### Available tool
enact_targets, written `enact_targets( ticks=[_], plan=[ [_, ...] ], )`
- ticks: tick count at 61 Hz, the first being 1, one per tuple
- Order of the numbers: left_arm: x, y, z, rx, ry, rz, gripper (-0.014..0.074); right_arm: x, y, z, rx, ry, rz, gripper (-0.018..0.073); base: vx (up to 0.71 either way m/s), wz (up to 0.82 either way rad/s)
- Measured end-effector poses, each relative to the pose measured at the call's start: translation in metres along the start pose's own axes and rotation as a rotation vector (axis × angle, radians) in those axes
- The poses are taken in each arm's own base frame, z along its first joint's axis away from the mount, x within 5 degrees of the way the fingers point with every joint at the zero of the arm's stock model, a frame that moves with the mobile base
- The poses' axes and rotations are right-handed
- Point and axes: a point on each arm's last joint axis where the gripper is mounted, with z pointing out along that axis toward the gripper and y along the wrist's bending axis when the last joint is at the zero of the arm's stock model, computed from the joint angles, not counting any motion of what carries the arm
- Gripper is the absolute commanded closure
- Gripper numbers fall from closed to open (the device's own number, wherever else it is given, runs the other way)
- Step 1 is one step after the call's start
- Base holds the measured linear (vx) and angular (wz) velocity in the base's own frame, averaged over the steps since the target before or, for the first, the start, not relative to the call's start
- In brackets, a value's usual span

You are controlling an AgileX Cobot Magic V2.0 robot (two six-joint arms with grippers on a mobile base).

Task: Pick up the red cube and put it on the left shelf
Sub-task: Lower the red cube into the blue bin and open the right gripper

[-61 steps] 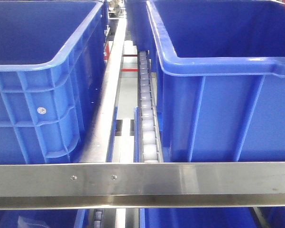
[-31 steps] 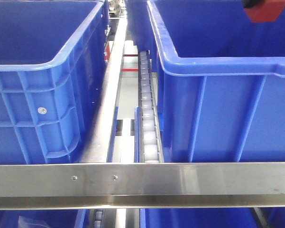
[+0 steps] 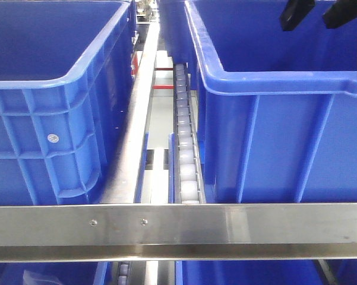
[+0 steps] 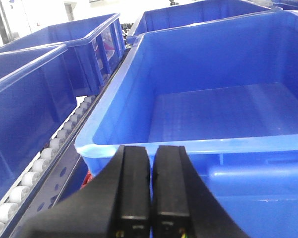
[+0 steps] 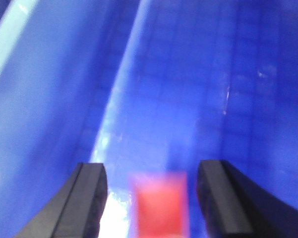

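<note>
The red cube (image 5: 159, 203) shows blurred in the right wrist view, between the fingers and apart from both, over the floor of a dark-blue crate (image 5: 198, 74). My right gripper (image 5: 156, 181) is open. In the front view its two black fingertips (image 3: 319, 15) hang spread above the right crate (image 3: 273, 136) of the left shelf (image 3: 178, 228), and the cube does not show there. My left gripper (image 4: 152, 163) is shut and empty, just in front of a blue crate's rim (image 4: 188, 146).
A second blue crate (image 3: 47, 119) stands to the left. A white roller track (image 3: 184, 142) and a steel rail (image 3: 139, 119) run between the crates. More blue crates (image 4: 84, 44) line the rack in the left wrist view, beside rollers (image 4: 34, 171).
Half a second ago the red cube was held at the top right of the front view. Now the fingers are apart and the cube is gone from that view.
</note>
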Motion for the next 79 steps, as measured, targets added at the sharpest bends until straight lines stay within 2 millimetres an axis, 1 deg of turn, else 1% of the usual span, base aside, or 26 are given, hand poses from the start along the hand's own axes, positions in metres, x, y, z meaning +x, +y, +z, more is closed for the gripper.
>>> enact_targets(
  ticks=[9,13,16,23,27,30,34,39,44,50,60,73,79],
  plan=[
    [0.000,0.000,0.000,0.000,0.000,0.000,0.0491,0.000,0.000,0.000,0.001,0.002,-0.002,0.0054,0.00,0.00],
    [0.000,0.000,0.000,0.000,0.000,0.000,0.0491,0.000,0.000,0.000,0.001,0.002,-0.002,0.0075,0.00,0.00],
    [0.000,0.000,0.000,0.000,0.000,0.000,0.0491,0.000,0.000,0.000,0.001,0.002,-0.002,0.0109,0.00,0.00],
    [0.000,0.000,0.000,0.000,0.000,0.000,0.0491,0.000,0.000,-0.001,0.001,0.000,-0.001,0.0231,0.00,0.00],
    [0.000,0.000,0.000,0.000,0.000,0.000,0.0491,-0.002,0.000,-0.005,0.000,-0.011,-0.001,0.0302,0.00,0.00],
    [0.000,0.000,0.000,0.000,0.000,0.000,0.0491,-0.004,-0.001,-0.010,0.000,-0.028,0.001,0.0370,0.00,0.00],
    [0.000,0.000,0.000,0.000,0.000,0.000,0.0491,-0.005,-0.004,-0.019,0.001,-0.061,0.007,0.0434,0.00,0.00],
    [0.000,0.000,0.000,0.000,0.000,0.000,0.0491,-0.001,-0.011,-0.032,0.012,-0.106,0.019,0.0515,0.00,0.00],
    [0.000,0.000,0.000,0.000,0.000,0.000,0.0491,0.006,-0.019,-0.045,0.029,-0.145,0.034,0.0501,0.00,0.00],
    [0.000,0.000,0.000,0.000,0.000,0.000,0.0491,0.020,-0.027,-0.062,0.053,-0.167,0.047,0.0501,0.00,0.00],
    [0.000,0.000,0.000,0.000,0.000,0.000,0.0491,0.044,-0.031,-0.086,0.065,-0.198,0.046,0.0501,0.00,0.00],
    [0.000,0.000,0.000,0.000,0.000,0.000,0.0491,0.075,-0.031,-0.105,0.058,-0.256,0.028,0.0501,0.00,0.00],
    [0.000,0.000,0.000,0.000,0.000,0.000,0.0491,0.092,-0.034,-0.108,0.071,-0.264,0.033,0.0501,-0.02,-0.15]
  ],
)
